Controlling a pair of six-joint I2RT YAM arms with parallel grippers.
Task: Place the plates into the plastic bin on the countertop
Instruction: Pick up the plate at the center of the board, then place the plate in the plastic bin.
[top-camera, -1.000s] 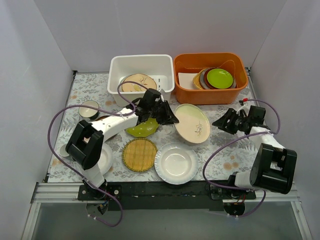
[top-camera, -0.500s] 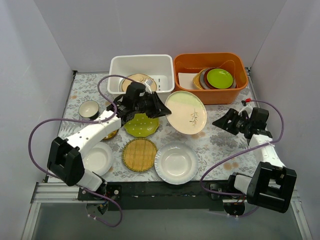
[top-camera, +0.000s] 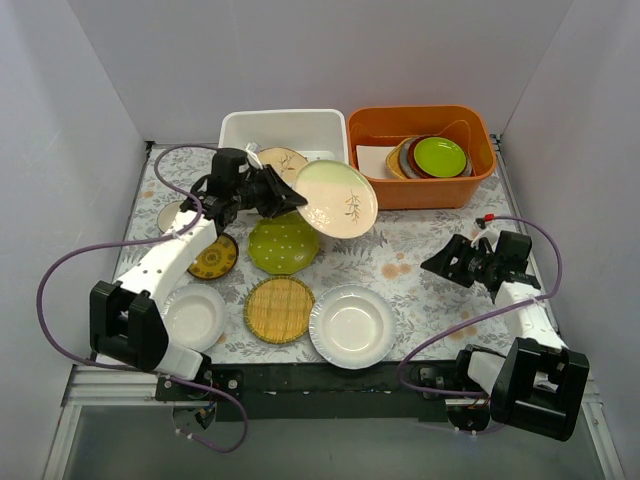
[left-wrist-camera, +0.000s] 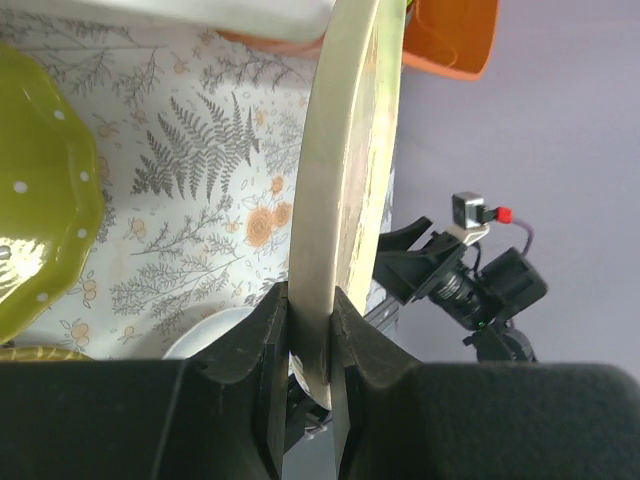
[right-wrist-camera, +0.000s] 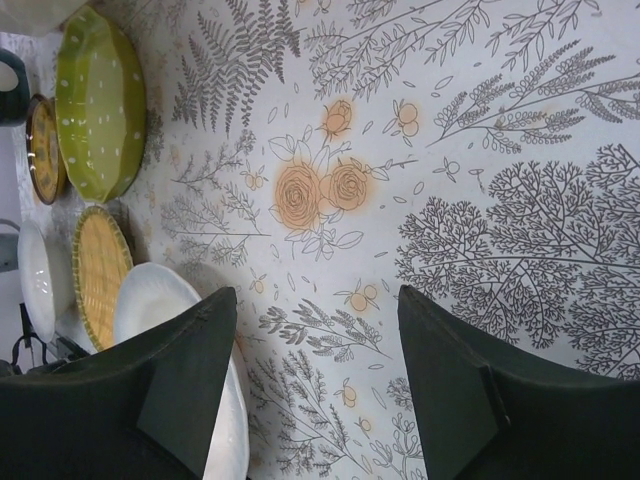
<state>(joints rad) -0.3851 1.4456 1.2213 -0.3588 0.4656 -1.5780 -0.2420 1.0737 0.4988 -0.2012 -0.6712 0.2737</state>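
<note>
My left gripper (top-camera: 288, 192) is shut on the rim of a beige branch-print plate (top-camera: 336, 198) and holds it tilted in the air, just in front of the white plastic bin (top-camera: 283, 122). The left wrist view shows the jaws (left-wrist-camera: 310, 335) clamped on that plate's edge (left-wrist-camera: 335, 170). Another beige plate (top-camera: 284, 160) lies inside the bin. On the fern-print countertop (top-camera: 420, 250) lie a green dotted plate (top-camera: 283, 243), a bamboo plate (top-camera: 279, 309), two white plates (top-camera: 351, 326) (top-camera: 195, 315) and a small dark-yellow plate (top-camera: 213, 257). My right gripper (top-camera: 440, 265) is open and empty above the cloth (right-wrist-camera: 310, 340).
An orange tub (top-camera: 420, 190) at the back right holds a stack topped by a lime-green plate (top-camera: 439, 156). A small dark bowl (top-camera: 170, 214) sits at the left behind the left arm. White walls enclose the table on three sides.
My left gripper has lifted the beige plate off the cloth and carried it back and left toward the white bin. The right arm drew slightly back toward the near edge.
</note>
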